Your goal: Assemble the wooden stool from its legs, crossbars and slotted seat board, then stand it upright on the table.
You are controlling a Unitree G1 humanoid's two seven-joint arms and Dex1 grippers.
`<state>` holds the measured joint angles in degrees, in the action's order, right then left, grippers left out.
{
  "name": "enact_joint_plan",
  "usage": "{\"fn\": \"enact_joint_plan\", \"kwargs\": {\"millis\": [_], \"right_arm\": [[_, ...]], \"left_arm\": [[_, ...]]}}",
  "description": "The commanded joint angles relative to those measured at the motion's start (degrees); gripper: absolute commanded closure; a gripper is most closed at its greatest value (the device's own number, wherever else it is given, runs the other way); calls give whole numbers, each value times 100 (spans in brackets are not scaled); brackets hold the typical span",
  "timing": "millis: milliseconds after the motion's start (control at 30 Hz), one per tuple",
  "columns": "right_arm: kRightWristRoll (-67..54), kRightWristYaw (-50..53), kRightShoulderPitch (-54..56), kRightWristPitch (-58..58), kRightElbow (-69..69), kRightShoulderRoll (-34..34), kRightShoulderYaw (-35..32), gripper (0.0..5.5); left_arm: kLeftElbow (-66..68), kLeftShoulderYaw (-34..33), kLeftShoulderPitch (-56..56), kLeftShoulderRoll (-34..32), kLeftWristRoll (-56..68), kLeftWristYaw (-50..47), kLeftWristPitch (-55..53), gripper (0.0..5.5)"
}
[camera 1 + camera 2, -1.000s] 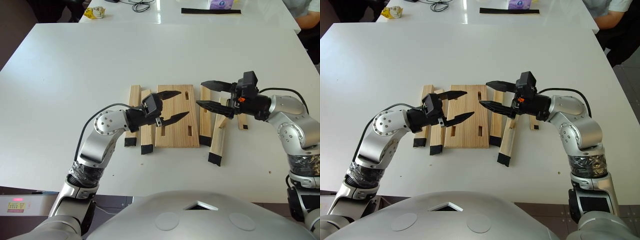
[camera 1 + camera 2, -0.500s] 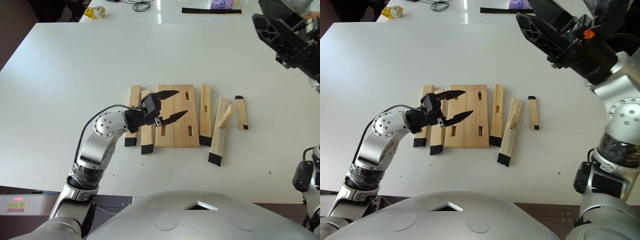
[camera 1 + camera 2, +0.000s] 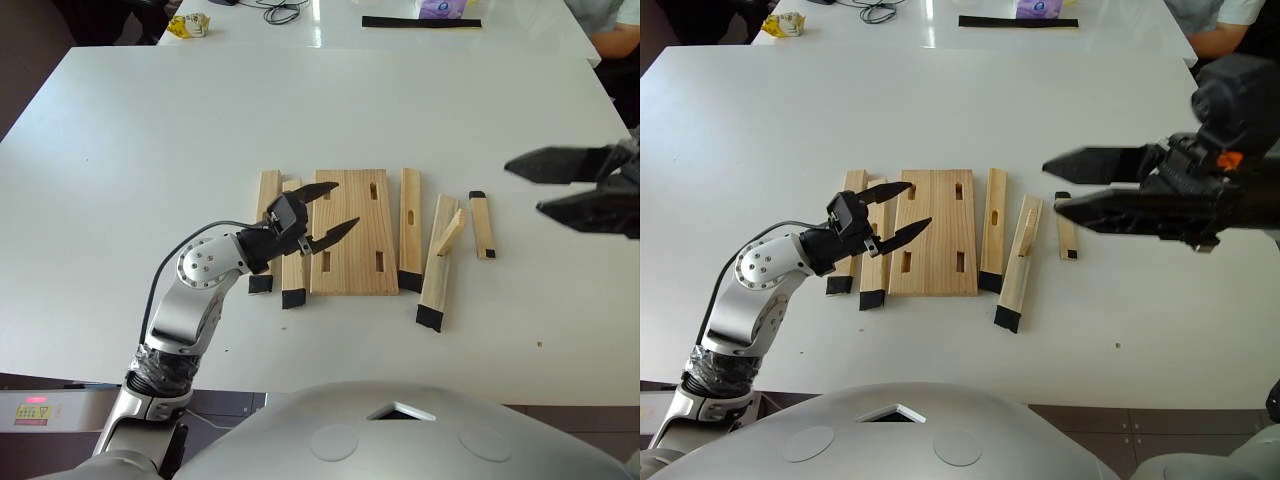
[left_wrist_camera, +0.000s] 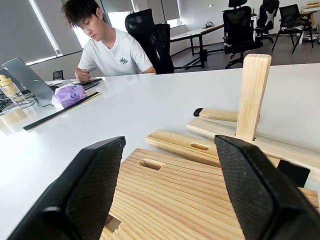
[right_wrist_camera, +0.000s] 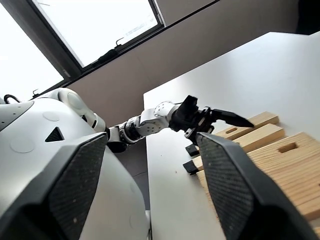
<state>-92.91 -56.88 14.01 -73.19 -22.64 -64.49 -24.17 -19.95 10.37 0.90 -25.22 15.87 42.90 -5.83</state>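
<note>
The slotted seat board (image 3: 348, 232) lay flat in the middle of the frame on the white bench (image 3: 150, 130). A pair of black-tipped legs (image 3: 268, 190) lay side by side just beside its left edge. To its right lay a slotted leg (image 3: 410, 230), then a longer leg (image 3: 432, 285) with a small wooden piece (image 3: 452, 232) standing tilted on it, and a short bar (image 3: 483, 225) a little apart. The left gripper (image 3: 345, 203) hovered over the left part of the board, its jaws open and gripping nothing. The right gripper (image 3: 523, 187) hung at the right edge of the frame, its jaws also open and empty.
</note>
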Motion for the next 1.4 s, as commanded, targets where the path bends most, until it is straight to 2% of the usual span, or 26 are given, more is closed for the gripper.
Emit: {"fn": "enact_joint_plan", "kwargs": {"millis": [33, 233, 500, 700, 933, 1200, 1400], "right_arm": [[7, 40, -235, -80, -445, 199, 716, 219], [1678, -297, -973, 435, -1081, 224, 1768, 219], [3512, -1092, -1860, 1632, -1256, 63, 2537, 219], [4166, -1023, -1845, 1942, -1202, 431, 3316, 219], [5648, -723, -2001, 2578, -808, 582, 4351, 219], [6401, -648, -1998, 3108, -222, 617, 4393, 219], [6246, -730, -2137, 3241, -468, 399, 3912, 219]], "left_arm": [[94, -30, -142, -71, -32, 64, -14, 220], [247, 37, -385, -75, 17, 248, -30, 220], [221, 34, -299, -107, 18, 329, -2, 220], [214, 101, -356, -56, 7, 317, -20, 220], [254, 107, -411, -80, 28, 371, -29, 220], [320, 79, -471, -105, 42, 418, -28, 220], [286, 64, -424, -96, 39, 389, -24, 220]]}}
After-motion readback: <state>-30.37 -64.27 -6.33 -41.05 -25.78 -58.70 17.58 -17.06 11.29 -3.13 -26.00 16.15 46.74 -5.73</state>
